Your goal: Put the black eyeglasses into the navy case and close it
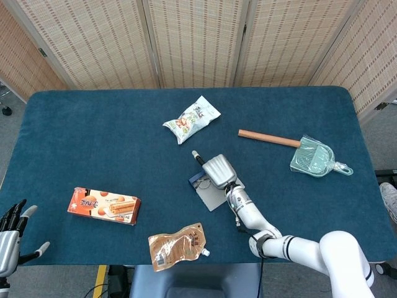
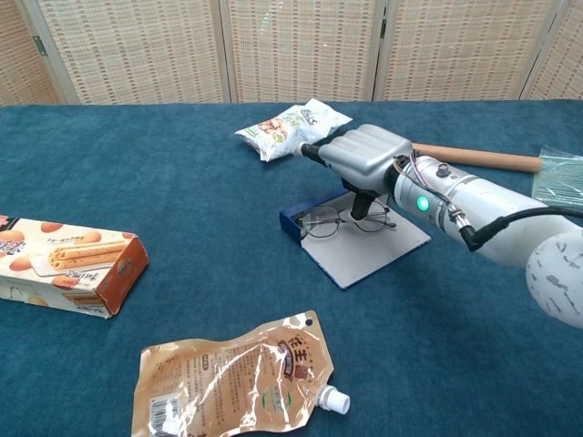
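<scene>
While right hand (image 2: pixel 357 159) touches them | eyeglasses (image 2: pixel 342 221) thin-rimmed, unfolded

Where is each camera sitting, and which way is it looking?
Head view: up high, looking steeply down on the whole blue table; shows the right hand, its arm, and the left hand at the bottom-left corner.
Chest view: low, looking forward across the table toward the screens; shows only the right hand and forearm.
Shared: the right hand over the navy case and black eyeglasses, the snack bag, cookie box and brown pouch.
</scene>
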You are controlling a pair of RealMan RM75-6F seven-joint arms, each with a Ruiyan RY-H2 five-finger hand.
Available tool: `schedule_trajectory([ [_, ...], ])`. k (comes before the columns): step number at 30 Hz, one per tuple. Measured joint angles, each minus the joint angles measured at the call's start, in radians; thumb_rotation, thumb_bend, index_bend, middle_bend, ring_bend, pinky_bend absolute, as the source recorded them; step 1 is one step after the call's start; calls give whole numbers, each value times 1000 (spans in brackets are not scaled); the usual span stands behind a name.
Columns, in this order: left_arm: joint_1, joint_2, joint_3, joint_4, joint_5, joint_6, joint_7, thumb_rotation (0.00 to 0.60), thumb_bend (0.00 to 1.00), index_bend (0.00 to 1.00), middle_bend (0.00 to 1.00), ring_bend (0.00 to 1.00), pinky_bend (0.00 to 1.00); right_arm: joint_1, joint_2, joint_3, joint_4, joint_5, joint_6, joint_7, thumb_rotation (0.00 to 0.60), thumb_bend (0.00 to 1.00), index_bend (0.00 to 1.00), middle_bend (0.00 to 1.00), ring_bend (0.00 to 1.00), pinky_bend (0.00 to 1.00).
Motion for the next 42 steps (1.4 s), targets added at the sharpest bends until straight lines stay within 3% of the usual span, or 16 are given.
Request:
schedule_trajectory([
  [7,0,0,-1,1,-4,-3,-1,600,188,182,56,41,176,20,-19,10,41,8,-11,5,600,265,0,999,1000,1000],
  [19,-3,-4,-1,1,4,-6,2,600,189,182,56,41,176,-47,91,-57,-118,-39,38,25,600,265,0,999,1000,1000],
  [32,0,-2,0,-2,-4,-8,6,600,188,182,56,41,175,-24,34,-60,-12,-18,-2,8,600,265,0,999,1000,1000],
  [42,1,-1,-2,5,-7,-9,1,600,188,182,56,41,176,10,-8,-25,68,-2,-18,9,600,265,0,999,1000,1000],
])
